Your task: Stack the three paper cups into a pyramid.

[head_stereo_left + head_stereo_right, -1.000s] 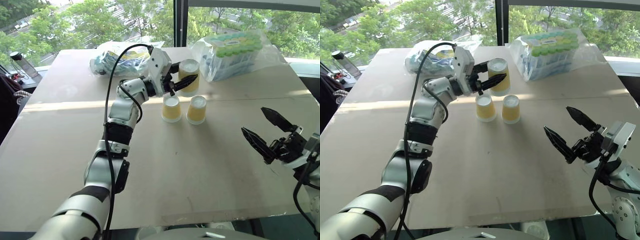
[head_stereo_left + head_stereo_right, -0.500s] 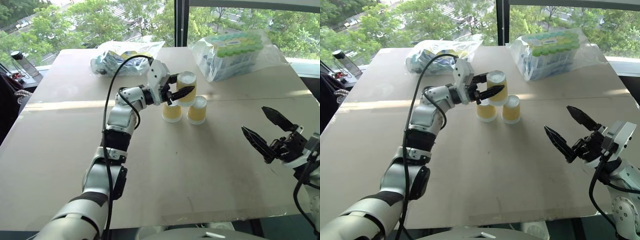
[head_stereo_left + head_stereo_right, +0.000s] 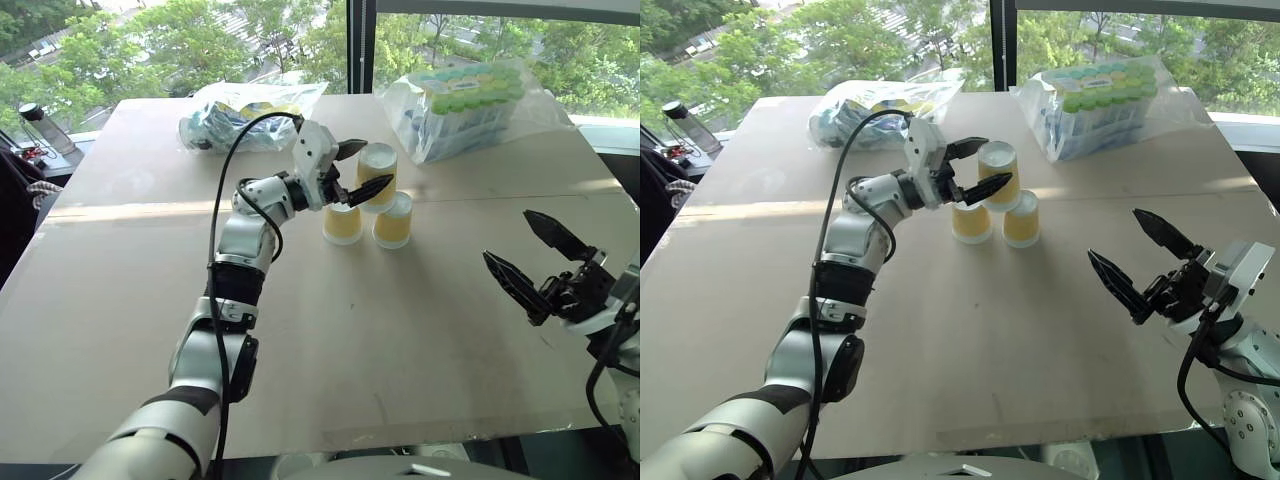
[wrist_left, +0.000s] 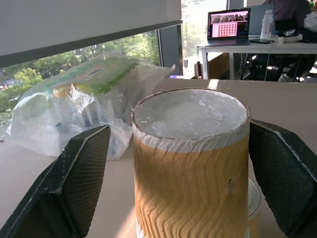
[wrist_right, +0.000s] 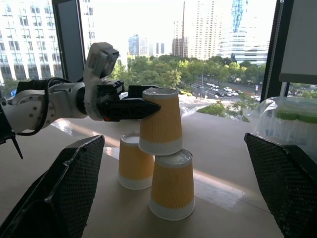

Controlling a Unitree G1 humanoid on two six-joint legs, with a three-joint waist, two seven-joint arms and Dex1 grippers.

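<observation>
Two paper cups (image 3: pixel 343 222) (image 3: pixel 392 220) stand upside down side by side mid-table (image 3: pixel 120 300); a third cup (image 3: pixel 377 172) rests inverted across their bases. The left gripper (image 3: pixel 357 169) straddles that top cup. Two plastic bags (image 3: pixel 245 112) (image 3: pixel 475 95) lie behind, the right gripper (image 3: pixel 528 258) well right.

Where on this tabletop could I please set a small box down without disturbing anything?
The broad bare tan tabletop in front of the three ribbed yellow paper cups is free. The far edge is crowded: a clear plastic bag far left, another far right.
</observation>
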